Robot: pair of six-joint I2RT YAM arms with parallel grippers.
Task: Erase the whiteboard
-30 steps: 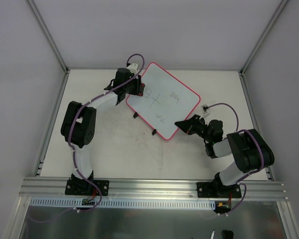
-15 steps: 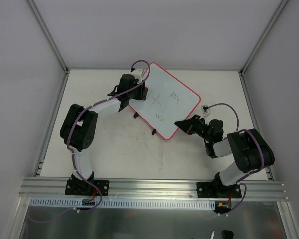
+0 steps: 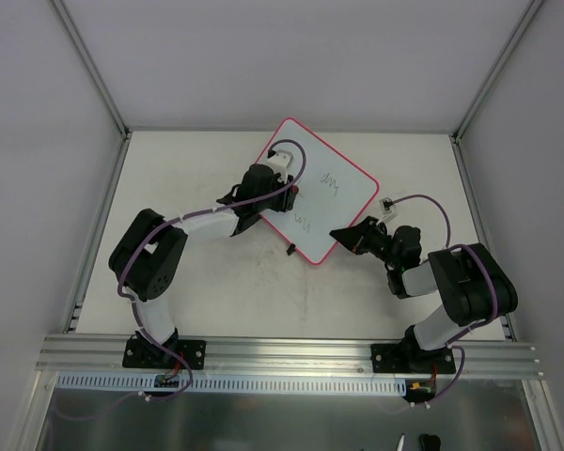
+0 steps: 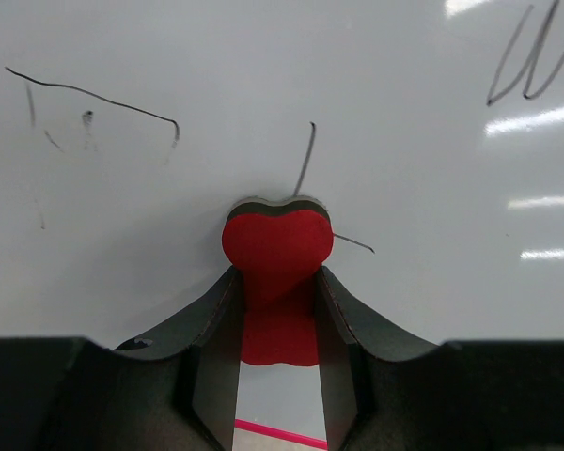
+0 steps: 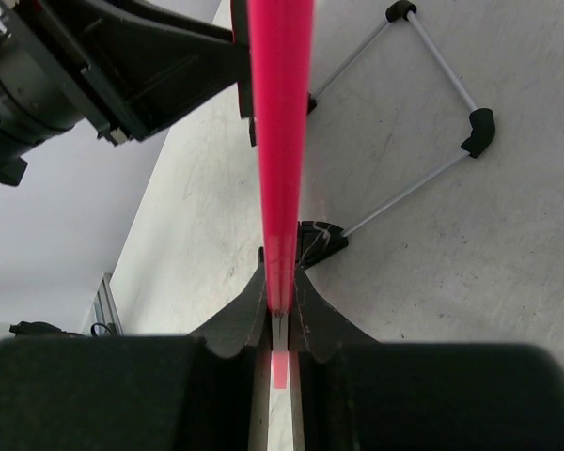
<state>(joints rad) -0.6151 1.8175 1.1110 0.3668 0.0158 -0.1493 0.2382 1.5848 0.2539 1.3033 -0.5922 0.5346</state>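
Observation:
The whiteboard (image 3: 343, 202) is a white board with a pink-red frame, lying tilted in the middle of the table. Thin dark scribbles remain on it (image 4: 536, 56). My left gripper (image 3: 287, 188) is over the board and shut on a red eraser block (image 4: 276, 254), pressed on the white surface beside a thin line. My right gripper (image 3: 343, 235) is shut on the board's pink frame edge (image 5: 280, 141) at its near right side. One black clip (image 3: 290, 249) shows on the near edge.
The board's wire stand legs with black corner pieces (image 5: 477, 127) rest on the beige table top (image 3: 216, 282). Grey walls and metal rails close in the table on three sides.
My left gripper has moved right and nearer across the board with the eraser. The box and cross marks on the left of the board are mostly gone. The right arm has not moved.

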